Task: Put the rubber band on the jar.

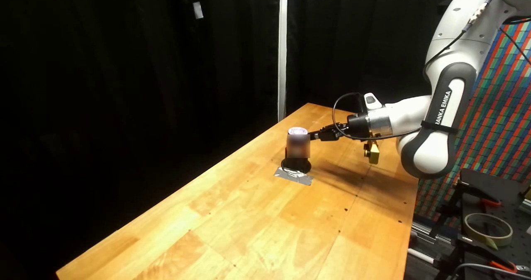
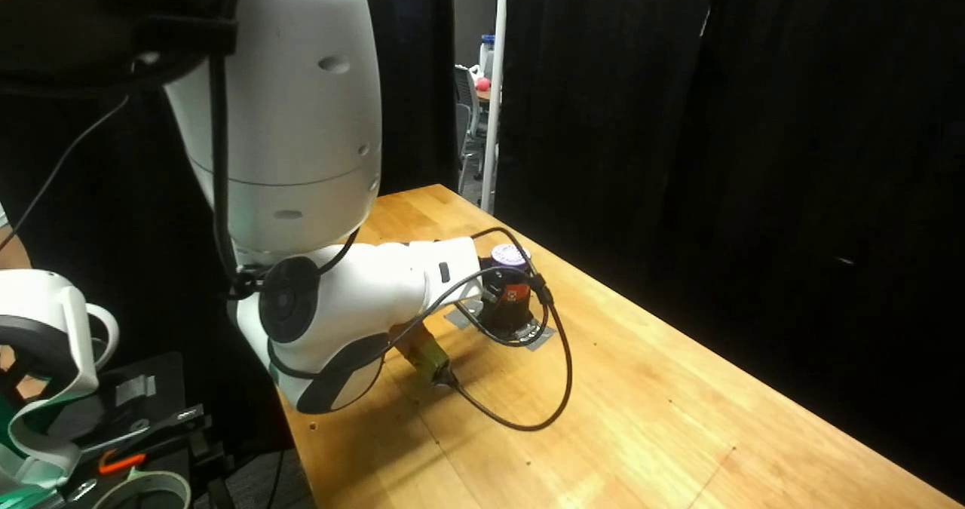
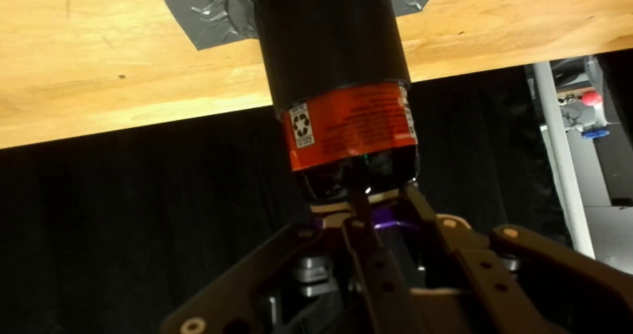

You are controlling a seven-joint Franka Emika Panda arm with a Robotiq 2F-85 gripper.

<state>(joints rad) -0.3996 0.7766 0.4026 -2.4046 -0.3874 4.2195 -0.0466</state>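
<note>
Here stands the jar [image 2: 507,286], upright, its lower part down inside a black sleeve [image 3: 331,37], with silver tape [image 3: 212,20] stuck to the wooden table [image 1: 249,217] at the foot. Red label [image 3: 353,123] up above the sleeve, dark walls hiding the contents. On top, a purple lid [image 1: 298,130], and just below it in an exterior view a blur swallows the jar's middle. Over to the wrist view, upside down: a pale band [image 3: 330,207] shows at the neck, right by the lid! Whether that's the rubber band, and whether it runs all the way round, I can't tell. And the gripper [image 3: 384,195] is right there, fingers parted, a gap between them, tips overlapping the jar's shoulder; touching or not, impossible to call. In an exterior view the arm [image 2: 369,283] masks most of the gripper, and a looping cable [image 2: 567,373] cuts across the jar. Off the table, a roll of tape [image 1: 503,241] lies on a dark stand [image 1: 477,179]; a black curtain [image 1: 124,85] hangs behind.
</note>
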